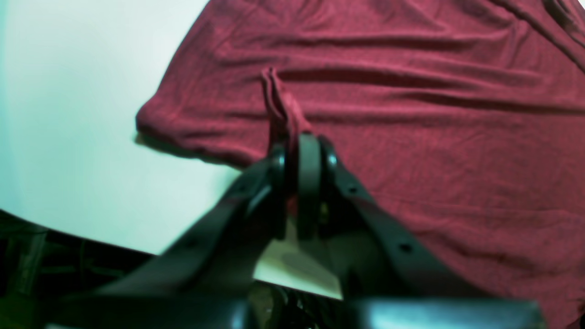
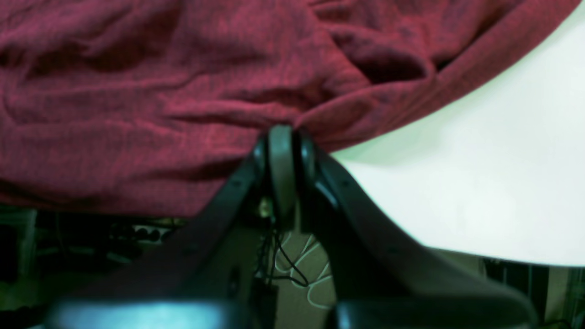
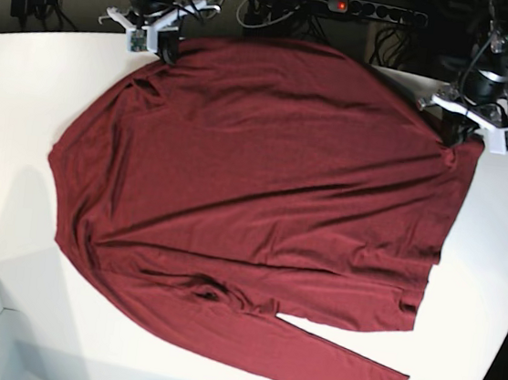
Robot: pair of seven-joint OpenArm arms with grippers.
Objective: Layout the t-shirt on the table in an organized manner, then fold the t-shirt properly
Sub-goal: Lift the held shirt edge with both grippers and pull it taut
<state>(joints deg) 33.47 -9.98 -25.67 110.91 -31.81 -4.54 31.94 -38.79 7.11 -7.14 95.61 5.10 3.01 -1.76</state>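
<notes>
Left claw [image 1: 301,151], left wrist view: black jaws pinched tight on a raised ridge of the large maroon long-sleeved t-shirt [image 1: 411,137] of thin wrinkly fabric, near its hem edge, over the smooth white counter [image 1: 68,114]. Cloth beyond the pinch lies in long shallow creases.

Right claw [image 2: 281,146], right wrist view: jaws drawn together on a gathered fold at the shirt's edge, where the cloth meets the counter [image 2: 480,160]; a dark pucker sits just beyond the grip.

Base view: the shirt [image 3: 262,200] is spread broadly across the counter [image 3: 24,109], one sleeve trailing along the near edge, the other not made out. Right claw [image 3: 165,47] and left claw [image 3: 463,131] each hold a far corner.

Judgement: layout step. Lift both corners evenly, keep the span taut between them, and draw slowly so the creases pull out without dragging the sleeve into a bunch.
</notes>
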